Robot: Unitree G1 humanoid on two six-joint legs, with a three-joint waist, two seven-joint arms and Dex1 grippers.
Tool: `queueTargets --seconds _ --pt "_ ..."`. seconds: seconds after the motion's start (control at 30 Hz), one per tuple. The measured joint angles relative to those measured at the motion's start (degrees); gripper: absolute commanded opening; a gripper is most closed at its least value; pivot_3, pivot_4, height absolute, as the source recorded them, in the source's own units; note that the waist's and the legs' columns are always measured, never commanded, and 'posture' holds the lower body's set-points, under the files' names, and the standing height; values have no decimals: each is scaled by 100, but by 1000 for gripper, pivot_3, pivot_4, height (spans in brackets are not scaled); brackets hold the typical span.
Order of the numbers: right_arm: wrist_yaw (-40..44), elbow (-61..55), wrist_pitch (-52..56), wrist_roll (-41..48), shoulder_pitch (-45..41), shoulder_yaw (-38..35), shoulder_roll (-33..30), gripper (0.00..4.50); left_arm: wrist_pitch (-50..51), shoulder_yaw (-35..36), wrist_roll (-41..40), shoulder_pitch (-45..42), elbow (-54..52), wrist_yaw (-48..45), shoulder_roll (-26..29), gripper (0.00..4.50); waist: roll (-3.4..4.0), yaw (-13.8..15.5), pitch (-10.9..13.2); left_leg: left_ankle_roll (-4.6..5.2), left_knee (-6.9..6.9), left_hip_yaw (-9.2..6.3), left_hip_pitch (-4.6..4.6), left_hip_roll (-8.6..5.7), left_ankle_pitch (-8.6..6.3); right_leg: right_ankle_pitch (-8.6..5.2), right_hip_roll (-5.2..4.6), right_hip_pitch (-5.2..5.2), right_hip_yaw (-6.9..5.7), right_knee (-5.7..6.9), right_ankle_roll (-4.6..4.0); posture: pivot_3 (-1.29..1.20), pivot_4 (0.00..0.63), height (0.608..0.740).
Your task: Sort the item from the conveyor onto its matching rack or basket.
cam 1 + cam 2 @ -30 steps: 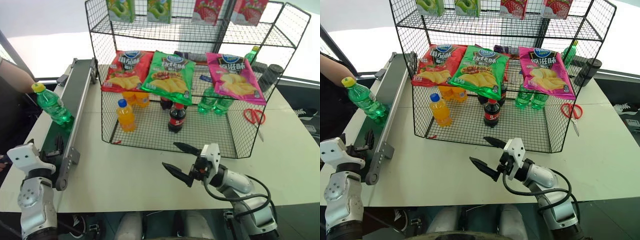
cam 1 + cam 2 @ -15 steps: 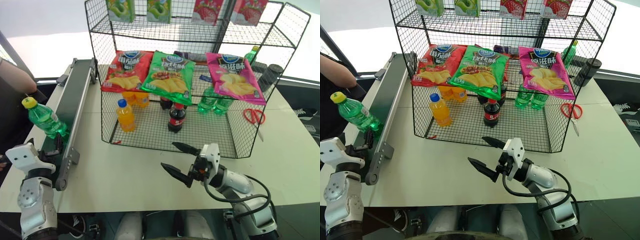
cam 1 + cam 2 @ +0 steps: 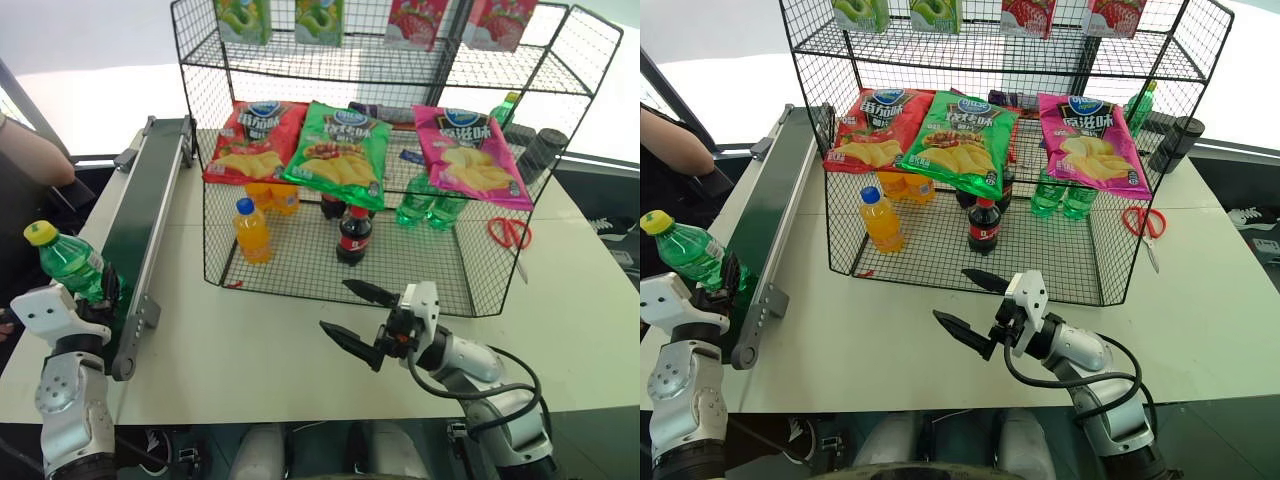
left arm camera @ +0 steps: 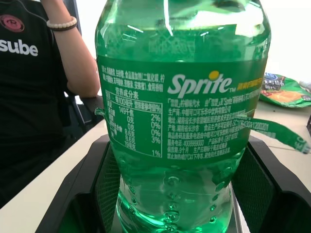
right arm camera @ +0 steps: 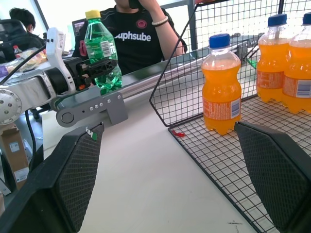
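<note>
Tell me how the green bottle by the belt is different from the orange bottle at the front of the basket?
The green bottle has a yellow cap; the orange bottle has a blue one. The green bottle sits at the end of the conveyor between the left gripper fingers; the orange bottle stands free in the basket, nothing gripping it. The green bottle leans; the orange bottle stands straight. Both are small plastic drink bottles.

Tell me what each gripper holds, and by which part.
The left gripper is shut on the green soda bottle, gripping its lower body below the label. The right gripper is open, holding nothing.
</note>
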Motion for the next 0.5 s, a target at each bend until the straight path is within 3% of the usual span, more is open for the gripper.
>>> queueTargets --seconds 0.27,0.5 --pt "3 1 4 -7 -103 -37 -89 4500 321 -268 -159 269 -992 -300 83 2704 -17 -1 8 -1 -1 -1 -8 0 0 0 -4 -6 0 -3 -1 0 150 724" --pt "-140 10 270 6 -490 -314 -260 4500 1593 -1073 -1373 307 -2720 -1521 869 2704 10 -10 23 -2 -2 0 -6 -5 0 -1 -9 -4 2 -8 -2 0 150 724"
